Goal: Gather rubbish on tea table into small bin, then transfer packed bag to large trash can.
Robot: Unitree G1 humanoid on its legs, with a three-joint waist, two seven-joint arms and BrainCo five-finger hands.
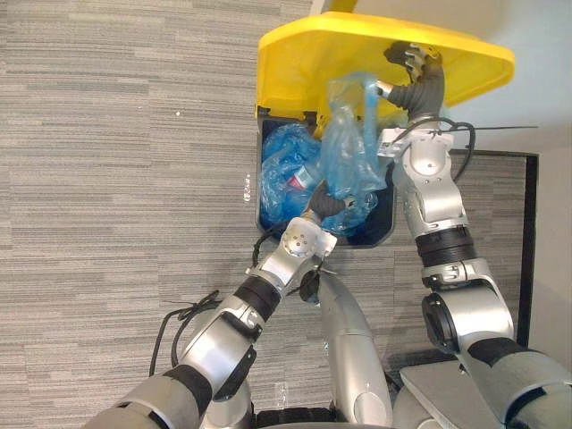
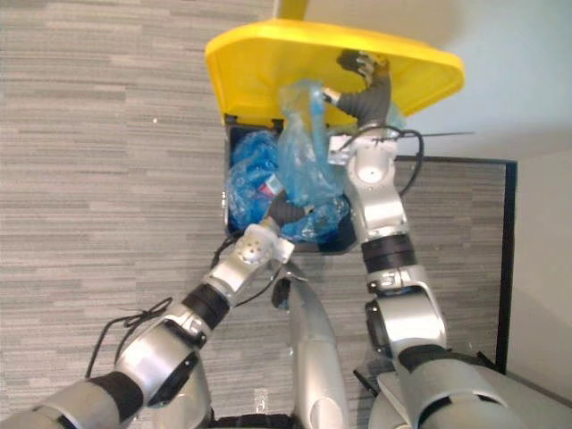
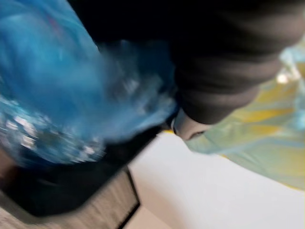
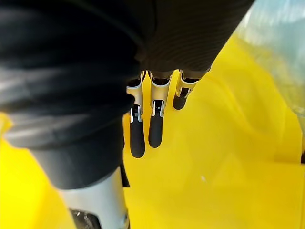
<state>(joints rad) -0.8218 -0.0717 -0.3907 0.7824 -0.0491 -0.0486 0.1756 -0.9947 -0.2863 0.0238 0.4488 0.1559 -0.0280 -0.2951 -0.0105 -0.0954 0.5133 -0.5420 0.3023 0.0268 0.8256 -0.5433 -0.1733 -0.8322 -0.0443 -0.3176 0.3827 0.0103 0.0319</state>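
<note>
The large trash can (image 1: pixel 382 231), a dark hard-walled box, stood open on grey striped carpet (image 1: pixel 116 134) beside a pale wall (image 1: pixel 545 98). Its glossy yellow lid (image 1: pixel 295 63) was tipped up, and the right hand (image 1: pixel 413 61) lay against the lid's underside with fingers (image 4: pixel 155 129) straight. The packed bag (image 1: pixel 344 152), of thin crinkled blue film, hung over the can's mouth. Something red inside it had print too small to read. The left hand (image 1: pixel 327 204) was sunk in the film, so its grip could not be told

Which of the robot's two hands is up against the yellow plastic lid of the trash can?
The right hand: straight fingers rest on the raised yellow plastic lid. The left hand is lower, at the translucent blue plastic bag.
</note>
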